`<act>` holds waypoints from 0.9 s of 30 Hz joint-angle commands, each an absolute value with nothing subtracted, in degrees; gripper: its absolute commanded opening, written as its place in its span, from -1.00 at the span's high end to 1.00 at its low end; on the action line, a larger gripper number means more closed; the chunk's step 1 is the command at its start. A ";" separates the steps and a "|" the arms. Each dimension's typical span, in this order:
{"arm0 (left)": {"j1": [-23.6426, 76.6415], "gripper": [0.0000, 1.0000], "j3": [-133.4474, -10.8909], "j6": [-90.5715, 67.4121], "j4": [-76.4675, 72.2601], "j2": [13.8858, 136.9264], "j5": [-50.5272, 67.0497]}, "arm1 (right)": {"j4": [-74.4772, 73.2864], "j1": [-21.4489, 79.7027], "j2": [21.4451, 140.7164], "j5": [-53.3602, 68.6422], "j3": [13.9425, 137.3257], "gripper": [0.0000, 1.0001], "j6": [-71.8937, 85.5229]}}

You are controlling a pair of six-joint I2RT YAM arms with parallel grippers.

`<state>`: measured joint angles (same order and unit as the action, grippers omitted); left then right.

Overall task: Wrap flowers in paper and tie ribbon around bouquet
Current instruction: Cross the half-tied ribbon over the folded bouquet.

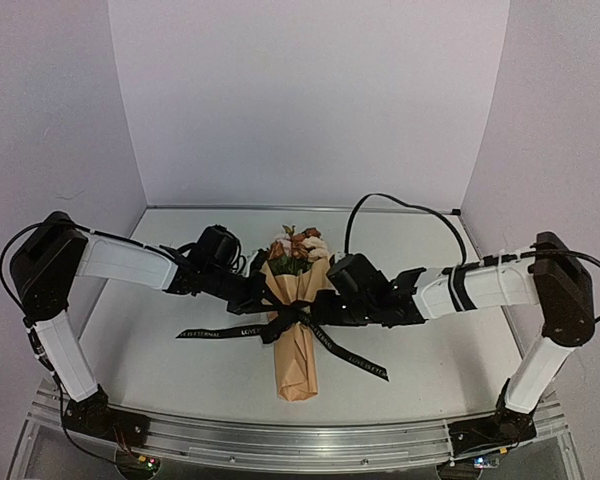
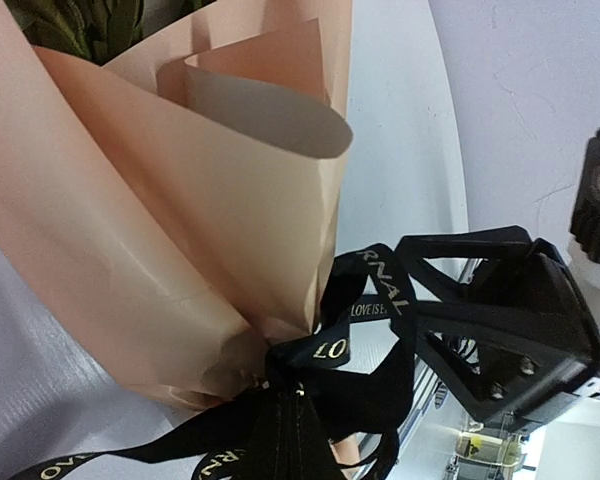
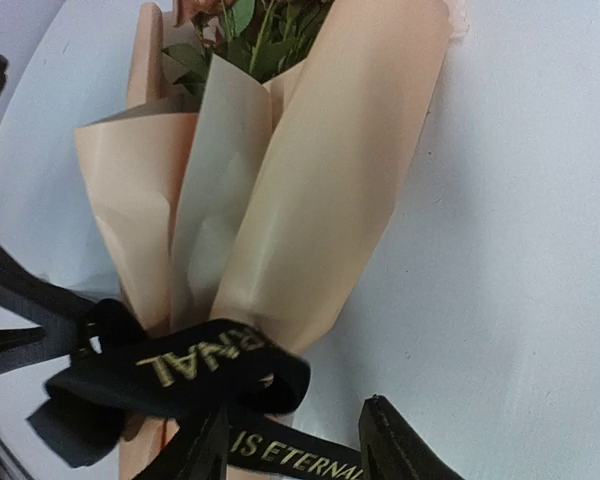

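The bouquet lies in the middle of the table, a tan paper cone with the flowers showing at its far, wide end. The black ribbon is tied round its waist in a bow, with tails trailing left and right. My left gripper is shut on the ribbon right at the knot, against the paper. My right gripper stands open just right of the bow. A lettered ribbon tail runs between its fingers, and a ribbon loop lies just ahead of them.
Both arms reach in from the sides and meet at the bow, left gripper and right gripper close together. White walls enclose the table on three sides. A metal rail runs along the near edge.
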<state>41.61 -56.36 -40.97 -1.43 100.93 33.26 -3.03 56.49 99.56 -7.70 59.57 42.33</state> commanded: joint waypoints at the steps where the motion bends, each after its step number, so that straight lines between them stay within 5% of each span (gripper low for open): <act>1: 42.36 0.99 -60.39 -41.65 -1.40 102.23 34.24 | -5.13 56.37 91.99 -7.89 59.88 -0.14 43.36; 11: 42.67 1.00 -61.28 -41.39 -0.39 103.70 34.96 | -12.03 65.11 96.71 -7.85 67.67 -0.28 47.09; 27: 40.91 0.99 -61.75 -35.12 5.05 104.07 49.72 | -15.99 67.68 106.57 -10.64 76.01 -0.09 39.70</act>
<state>42.07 -60.73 -35.74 4.59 104.31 45.07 -14.17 67.29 104.56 -8.12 73.57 41.74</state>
